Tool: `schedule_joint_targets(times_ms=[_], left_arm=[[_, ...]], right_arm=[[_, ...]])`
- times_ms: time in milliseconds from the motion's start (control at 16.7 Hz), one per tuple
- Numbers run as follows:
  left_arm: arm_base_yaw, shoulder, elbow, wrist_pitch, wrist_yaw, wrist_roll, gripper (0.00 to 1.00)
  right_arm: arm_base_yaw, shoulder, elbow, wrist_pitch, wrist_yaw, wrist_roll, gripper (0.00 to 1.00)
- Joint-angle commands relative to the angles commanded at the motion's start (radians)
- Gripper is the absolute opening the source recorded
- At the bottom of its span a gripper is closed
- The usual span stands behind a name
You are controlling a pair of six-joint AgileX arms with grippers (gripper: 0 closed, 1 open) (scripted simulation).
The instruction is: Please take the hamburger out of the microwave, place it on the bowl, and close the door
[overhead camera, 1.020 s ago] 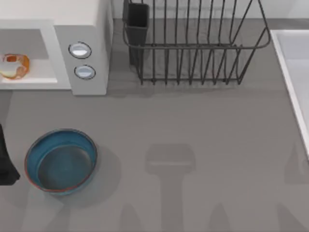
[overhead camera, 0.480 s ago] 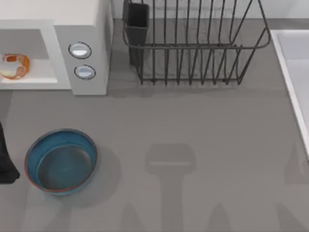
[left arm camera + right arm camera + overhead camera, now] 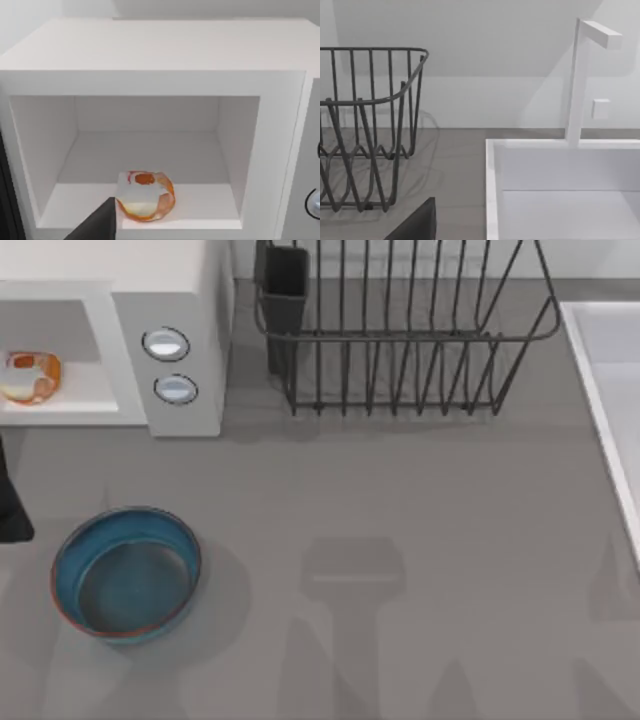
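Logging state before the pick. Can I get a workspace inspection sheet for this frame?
Surface: grey table, arm shadows across it.
Job's things: hamburger lies on the floor of the open microwave, near the front edge, at the table's far left. Bowl stands in front of the microwave, with nothing in it. Door: a dark edge at the cavity's side in the left wrist view may be it; cannot tell.
Clutter: dark wire dish rack right of the microwave, a dark cup at its left end.
End effectors: left end effector at the table's left edge between microwave and bowl, facing the cavity; right arm looks toward rack and sink.
Cables: nothing seen.
Surroundings: white sink with faucet at the table's right; plain wall behind.
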Motion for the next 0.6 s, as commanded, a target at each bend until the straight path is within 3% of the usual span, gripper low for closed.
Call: schedule_joint_targets(times_ms=[600], left_arm=[[0.052,1.002,0.38,0.478,0.067,0.026,1.0]], right_arm=[[0.0,0.0,0.0,0.0,0.0,0.0,1.0]])
